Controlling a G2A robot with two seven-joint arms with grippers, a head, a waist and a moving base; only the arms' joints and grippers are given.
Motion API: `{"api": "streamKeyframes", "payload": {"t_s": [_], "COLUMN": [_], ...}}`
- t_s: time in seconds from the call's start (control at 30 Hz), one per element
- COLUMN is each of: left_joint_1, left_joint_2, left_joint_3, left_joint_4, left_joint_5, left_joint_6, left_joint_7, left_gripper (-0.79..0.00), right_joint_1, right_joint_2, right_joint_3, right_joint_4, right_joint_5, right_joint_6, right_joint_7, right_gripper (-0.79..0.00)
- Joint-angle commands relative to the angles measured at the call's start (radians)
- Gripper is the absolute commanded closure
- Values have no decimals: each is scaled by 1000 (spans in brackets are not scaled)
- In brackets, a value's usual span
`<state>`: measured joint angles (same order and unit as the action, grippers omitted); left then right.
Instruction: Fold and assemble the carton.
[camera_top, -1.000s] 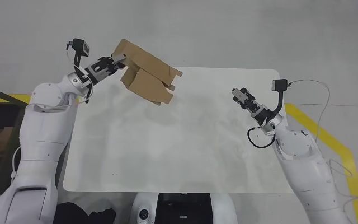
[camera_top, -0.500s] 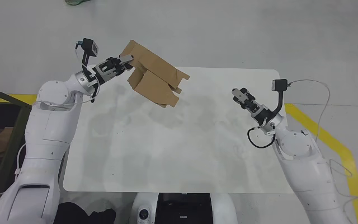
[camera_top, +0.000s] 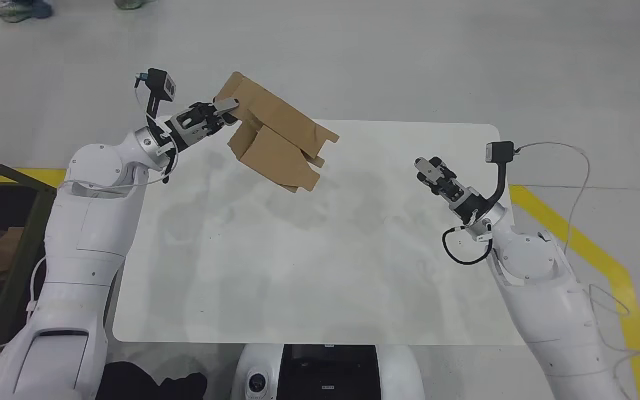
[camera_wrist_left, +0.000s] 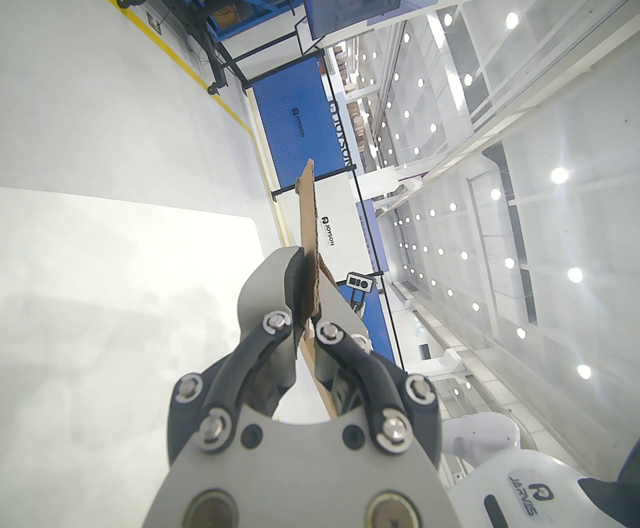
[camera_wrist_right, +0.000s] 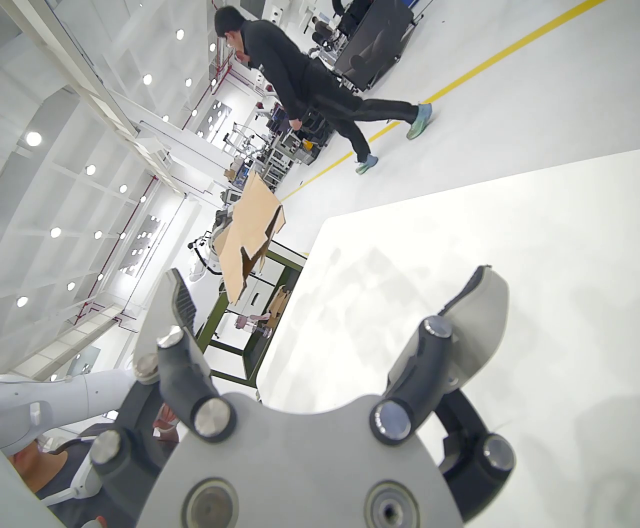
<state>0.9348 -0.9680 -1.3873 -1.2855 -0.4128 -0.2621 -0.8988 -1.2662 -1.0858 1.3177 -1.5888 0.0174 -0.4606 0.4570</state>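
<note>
Left claw, as I view it, is clamped on one edge of the partly folded carton, raised over the far left corner of the tabletop, while my right claw hangs wide open and empty near the right edge.

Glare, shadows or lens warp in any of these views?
Top view: even light, no glare, only faint soft shadows on the table near the carton. Left wrist view: bright ceiling lamps flare beside the carton's edge, and straight lines bow. Right wrist view: the same wide-angle bowing along the table edge.
</note>
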Motion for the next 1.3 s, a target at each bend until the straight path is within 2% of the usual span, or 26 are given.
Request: {"api": "streamKeyframes", "payload": {"t_s": [0.0, 0.1, 0.2, 0.43, 0.67, 0.97, 1.27], "left_joint_1": [0, 2, 3, -46, -116, -200, -233], "left_joint_2": [0, 0, -1, -10, -29, -70, -99], "left_joint_3": [0, 1, 14, 72, 163, 295, 368], "left_joint_4": [0, -2, -31, -41, 16, 111, 149], "left_joint_5": [0, 1, 31, 88, 117, 71, 37], "left_joint_6": [0, 2, 21, 44, 32, -9, -57], "left_joint_7": [0, 4, 14, -6, -58, -130, -170], "left_gripper": [0, 0, 0, 0, 0, 0, 0], "right_joint_1": [0, -1, 9, 38, 67, 109, 154], "right_joint_2": [0, -1, -1, -3, -7, -16, -28], "right_joint_3": [0, -9, -25, -71, -115, -174, -207], "right_joint_4": [0, -10, -6, 35, 86, 126, 203], "right_joint_5": [0, -4, 15, 50, 164, 297, 391], "right_joint_6": [0, 29, 51, 79, 48, 56, 40], "right_joint_7": [0, 12, 76, 220, 375, 529, 573], "right_gripper": [-785, -785, -785, -785, -785, -785, -785]}}
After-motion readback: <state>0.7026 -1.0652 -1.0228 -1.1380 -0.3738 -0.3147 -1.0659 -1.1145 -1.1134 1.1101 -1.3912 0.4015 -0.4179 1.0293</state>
